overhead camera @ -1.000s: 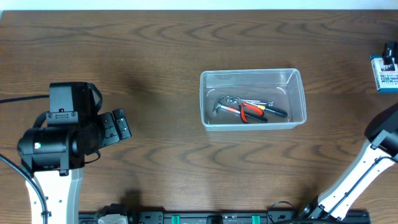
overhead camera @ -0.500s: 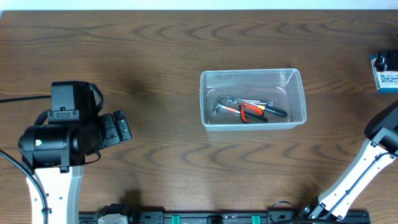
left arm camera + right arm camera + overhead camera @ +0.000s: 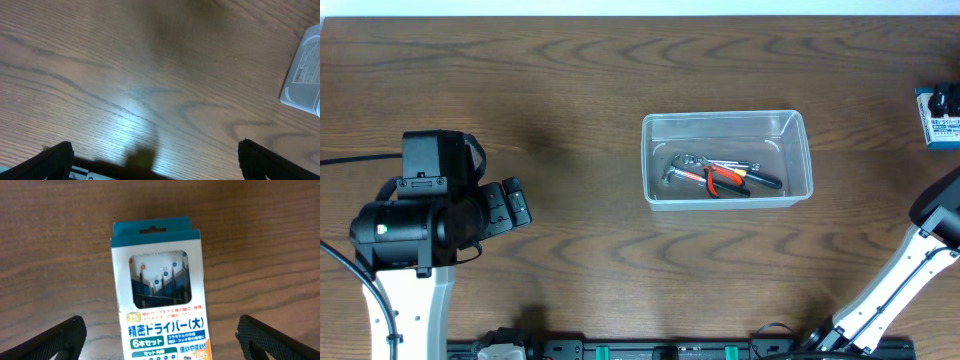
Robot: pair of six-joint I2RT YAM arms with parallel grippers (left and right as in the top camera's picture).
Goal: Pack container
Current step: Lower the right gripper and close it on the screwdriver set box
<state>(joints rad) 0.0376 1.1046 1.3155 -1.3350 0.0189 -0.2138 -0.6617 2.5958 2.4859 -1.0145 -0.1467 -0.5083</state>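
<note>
Over the screwdriver box (image 3: 159, 280), right hand (image 3: 160, 330) being held wide open and empty, left hand (image 3: 155, 150) being held open above the desk (image 3: 125, 75).

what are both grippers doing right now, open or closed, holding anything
Left gripper: open, holding nothing.
Right gripper: open, holding nothing, poised over the blue-and-white screwdriver box with its fingers clear of it.

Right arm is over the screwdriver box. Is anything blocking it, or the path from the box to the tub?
Nothing visible. The open right gripper hangs over the screwdriver box, and only bare table lies between box and container. Hand tools already lie in the container's middle.
</note>
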